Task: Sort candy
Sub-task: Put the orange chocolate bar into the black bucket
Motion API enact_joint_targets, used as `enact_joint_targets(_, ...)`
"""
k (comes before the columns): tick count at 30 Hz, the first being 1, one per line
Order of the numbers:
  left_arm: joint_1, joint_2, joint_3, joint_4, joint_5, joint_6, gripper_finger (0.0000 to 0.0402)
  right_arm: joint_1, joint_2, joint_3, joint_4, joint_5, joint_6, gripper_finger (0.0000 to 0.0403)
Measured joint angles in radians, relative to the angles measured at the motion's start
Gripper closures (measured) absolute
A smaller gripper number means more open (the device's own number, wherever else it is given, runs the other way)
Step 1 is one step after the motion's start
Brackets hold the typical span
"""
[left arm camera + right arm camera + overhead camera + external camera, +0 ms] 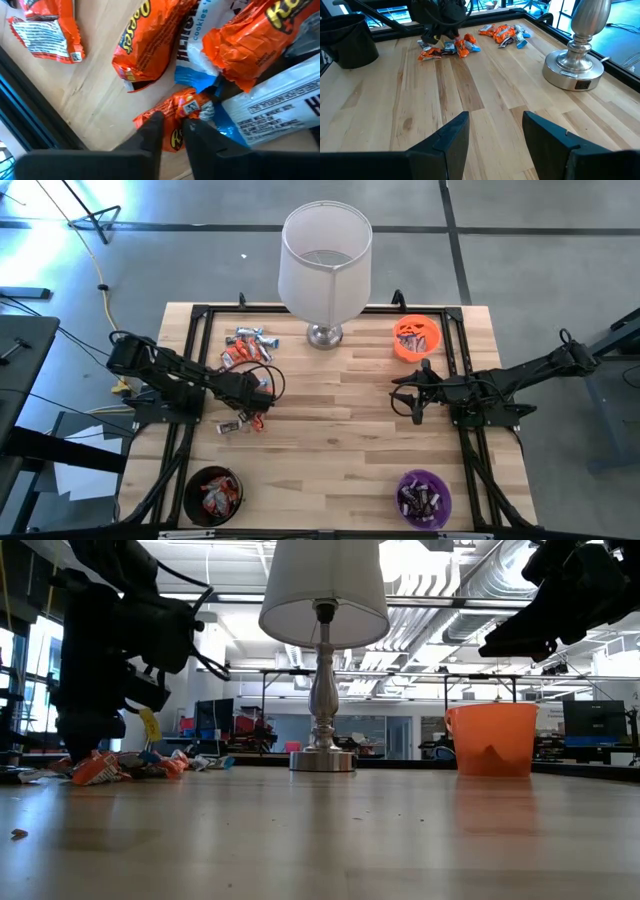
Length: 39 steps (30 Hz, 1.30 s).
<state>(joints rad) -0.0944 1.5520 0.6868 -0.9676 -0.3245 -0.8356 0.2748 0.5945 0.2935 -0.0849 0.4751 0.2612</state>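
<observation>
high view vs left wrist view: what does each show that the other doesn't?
Only the high view: the lamp, orange bowl, black bowl, purple bowl, and the right tool waiting open over bare table.

Only the left wrist view: wrapper print, and the fingers pinching an orange candy beside a blue-white candy.

Both: the left tool at the candy pile on the wooden top.
</observation>
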Motion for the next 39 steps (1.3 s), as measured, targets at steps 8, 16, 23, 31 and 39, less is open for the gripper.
enact_joint_targets(8, -0.017, 0.001, 0.002, 0.005, -0.003, -0.005, 0.0396, 0.0, 0.0, 0.0, 0.0, 0.0, 0.0, 0.0222)
enact_joint_targets(16, -0.054, 0.004, 0.066, -0.033, 0.017, -0.019, 0.0398, 0.0, 0.0, 0.0, 0.0, 0.0, 0.0, 0.0222)
enact_joint_targets(23, -0.092, 0.002, 0.127, -0.142, -0.001, -0.051, 0.0399, 0.0, 0.0, 0.0, 0.0, 0.0, 0.0, 0.0222)
enact_joint_targets(31, -0.196, 0.002, 0.262, -0.358, -0.005, -0.16, 0.0399, 0.0, 0.0, 0.0, 0.0, 0.0, 0.0, 0.0222)
enact_joint_targets(39, -0.447, 0.001, 0.543, -0.581, 0.035, -0.452, 0.0399, 0.0, 0.0, 0.0, 0.0, 0.0, 0.0, 0.0222)
